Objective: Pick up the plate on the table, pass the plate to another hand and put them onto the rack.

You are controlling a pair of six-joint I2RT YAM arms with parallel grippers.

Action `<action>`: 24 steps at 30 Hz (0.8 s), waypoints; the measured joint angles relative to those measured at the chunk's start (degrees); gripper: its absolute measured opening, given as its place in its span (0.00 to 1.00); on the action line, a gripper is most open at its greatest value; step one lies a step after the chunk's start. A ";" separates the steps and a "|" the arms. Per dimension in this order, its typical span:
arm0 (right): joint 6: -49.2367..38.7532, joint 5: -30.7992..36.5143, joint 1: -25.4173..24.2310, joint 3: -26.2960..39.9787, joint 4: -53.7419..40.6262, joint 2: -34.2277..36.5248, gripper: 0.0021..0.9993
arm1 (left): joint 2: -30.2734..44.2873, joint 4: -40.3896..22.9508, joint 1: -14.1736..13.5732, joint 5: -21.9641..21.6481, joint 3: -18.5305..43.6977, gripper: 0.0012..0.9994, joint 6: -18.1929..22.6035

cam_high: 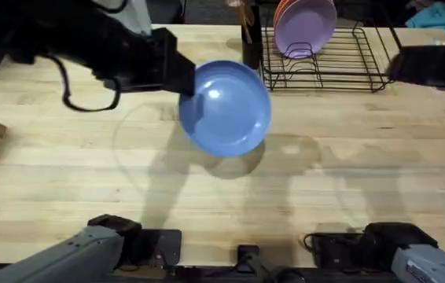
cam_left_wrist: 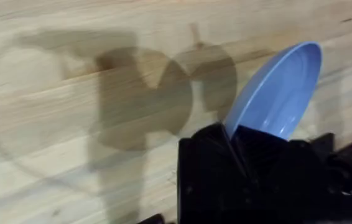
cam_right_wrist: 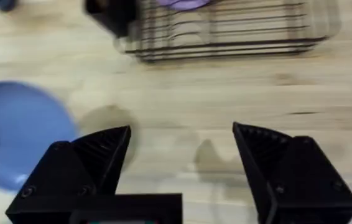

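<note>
Blue plate (cam_high: 226,108) hanging lifted above the table (cam_high: 65,181), its left rim hiding inside my left gripper (cam_high: 185,79).
My right gripper (cam_right_wrist: 182,155) is waiting wide open, beside the plate but apart from it; the rack (cam_high: 325,59) is standing behind.

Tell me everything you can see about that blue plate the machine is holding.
The plate is round, light blue and smooth, with a shallow bowl and raised rim; it looks like plastic. The left gripper holds it by its edge, lifted and tilted above the table, casting a shadow below. The rack stands behind it. Nothing else touches it.
</note>
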 joint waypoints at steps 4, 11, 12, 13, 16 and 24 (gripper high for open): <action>3.46 -12.90 0.00 0.00 0.06 3.90 0.99 | 6.86 1.19 0.01 7.44 -0.02 0.04 0.36; 8.30 -20.90 0.00 0.00 0.08 5.72 0.99 | 11.39 4.55 0.01 12.72 -0.20 0.04 1.02; 8.58 -21.53 0.00 0.00 0.08 5.72 0.99 | 11.61 4.88 0.01 13.22 -0.20 0.04 1.05; 8.80 -22.02 0.00 0.00 0.07 5.72 0.99 | 11.81 5.03 0.01 13.78 -0.22 0.04 1.06; 9.38 -22.82 0.00 0.00 0.09 5.71 0.99 | 11.97 5.10 0.07 14.77 -0.22 0.04 1.11; 9.86 -23.64 0.00 0.00 -0.01 5.72 0.99 | 11.97 5.08 0.07 15.73 -0.22 0.04 1.41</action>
